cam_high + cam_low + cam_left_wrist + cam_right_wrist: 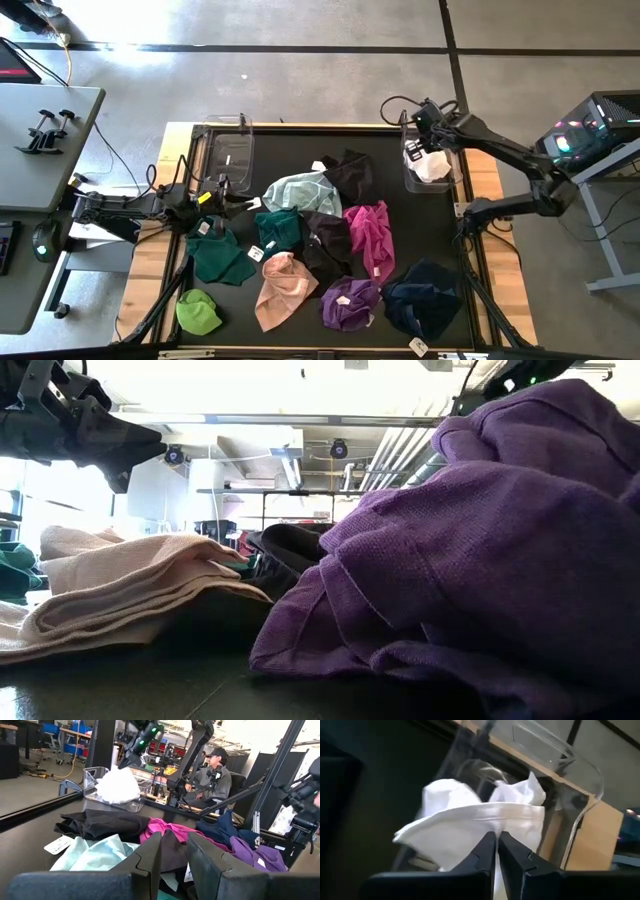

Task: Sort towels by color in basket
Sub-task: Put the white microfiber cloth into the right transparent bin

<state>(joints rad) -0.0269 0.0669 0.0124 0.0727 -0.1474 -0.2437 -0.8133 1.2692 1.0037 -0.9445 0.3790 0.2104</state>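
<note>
**White towel in the bin, the coloured pile waits**

The right gripper (418, 140) hangs over the clear right bin (452, 182), and its fingers are closed on the white towel. The white towel (470, 820) lies crumpled inside that bin, held between the fingertips in the right wrist view, so that piece looks nearly delivered.

The left gripper (172, 851) sits low at the pile's left edge, beside the empty left bin (228, 150). Its fingers stand slightly apart, and I see no cloth pinched between them.

Taking the black towel (327, 250) at the pile's centre as landmark:
- mint towel (302, 190) just behind it, towards the bins
- teal towel (280, 228) touching its left side
- dark green towel (218, 255) further left, right under the left gripper
- lime towel (198, 312) well off to the front left
- peach towel (283, 288) in front, to the left
- purple towel (350, 300) in front
- magenta towel (370, 238) touching its right side
- navy towel (422, 298) front right

The move ahead turns on reach. The greens lie on the left gripper's side, with dark green nearest, almost below its fingers. Magenta and navy lie nearer the right arm, which would have to swing forward from its bin, away from the back edge
</note>
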